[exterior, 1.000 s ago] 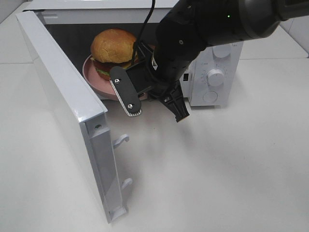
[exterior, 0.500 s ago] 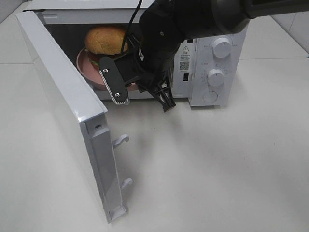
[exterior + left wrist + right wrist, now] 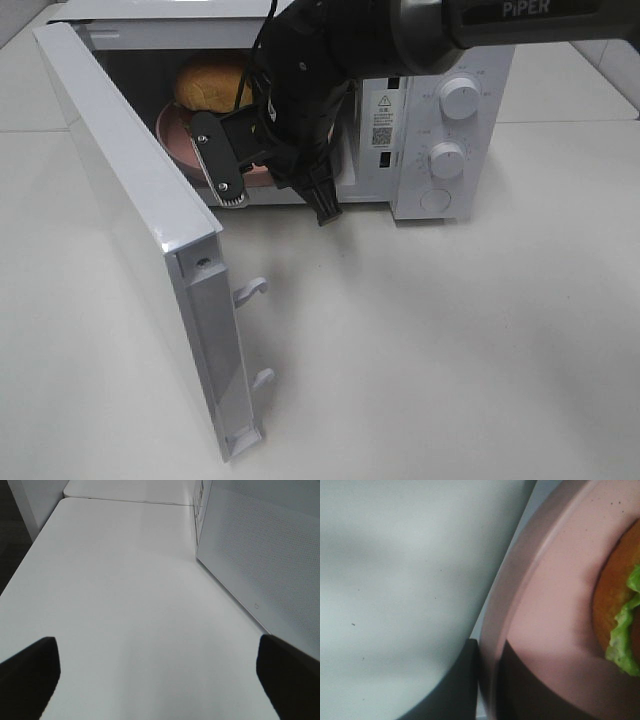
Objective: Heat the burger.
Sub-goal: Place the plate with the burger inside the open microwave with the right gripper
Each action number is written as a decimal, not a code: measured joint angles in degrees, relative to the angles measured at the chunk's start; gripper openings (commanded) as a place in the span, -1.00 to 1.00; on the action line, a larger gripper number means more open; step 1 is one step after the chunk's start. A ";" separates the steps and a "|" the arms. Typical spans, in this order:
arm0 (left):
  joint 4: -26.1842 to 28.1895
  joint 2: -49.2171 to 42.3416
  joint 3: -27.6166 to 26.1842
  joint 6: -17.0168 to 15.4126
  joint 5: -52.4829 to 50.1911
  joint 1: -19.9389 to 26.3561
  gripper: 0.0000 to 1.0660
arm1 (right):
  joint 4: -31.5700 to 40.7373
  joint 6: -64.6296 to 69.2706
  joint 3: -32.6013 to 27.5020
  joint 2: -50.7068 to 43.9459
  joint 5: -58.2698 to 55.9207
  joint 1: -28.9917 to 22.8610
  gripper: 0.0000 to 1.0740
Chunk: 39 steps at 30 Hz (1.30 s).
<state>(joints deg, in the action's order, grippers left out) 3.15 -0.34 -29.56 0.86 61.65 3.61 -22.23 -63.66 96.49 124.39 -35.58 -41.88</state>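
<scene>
The burger (image 3: pixel 208 85), a tan bun with green lettuce showing, sits on a pink plate (image 3: pixel 172 132) just inside the open microwave (image 3: pixel 440 120). My right gripper (image 3: pixel 262 168) is at the cavity's mouth, shut on the plate's near rim. In the right wrist view the plate's rim (image 3: pixel 492 630) runs between the dark fingers (image 3: pixel 465 690), with the burger (image 3: pixel 620 610) at the frame's edge. My left gripper (image 3: pixel 160 680) is open over bare table, nothing between its fingertips (image 3: pixel 30 665); it is out of the exterior view.
The microwave's door (image 3: pixel 130 200) swings wide toward the front left, its latch hooks (image 3: pixel 250 290) sticking out. The control knobs (image 3: pixel 447 158) are on the right of the front panel. The door's meshed face (image 3: pixel 260 555) stands beside my left gripper. White table (image 3: pixel 450 350) lies in front.
My right arm has carried the plate and burger leftward and deeper into the microwave's cavity. The door and the left gripper have not moved.
</scene>
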 measured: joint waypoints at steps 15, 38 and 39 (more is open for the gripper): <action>0.00 0.00 0.00 0.00 0.00 0.00 0.88 | -0.92 2.58 6.65 4.07 -2.41 1.26 -0.96; 0.00 0.00 0.00 0.00 0.00 0.00 0.88 | -0.80 3.67 13.87 9.51 -2.29 2.41 -0.95; 0.00 0.00 0.00 0.00 0.00 0.00 0.88 | -0.46 3.67 14.38 9.68 -2.23 2.46 -0.96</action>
<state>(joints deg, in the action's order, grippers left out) 3.15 -0.34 -29.56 0.86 61.65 3.61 -22.69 -59.99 110.87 134.07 -37.82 -39.42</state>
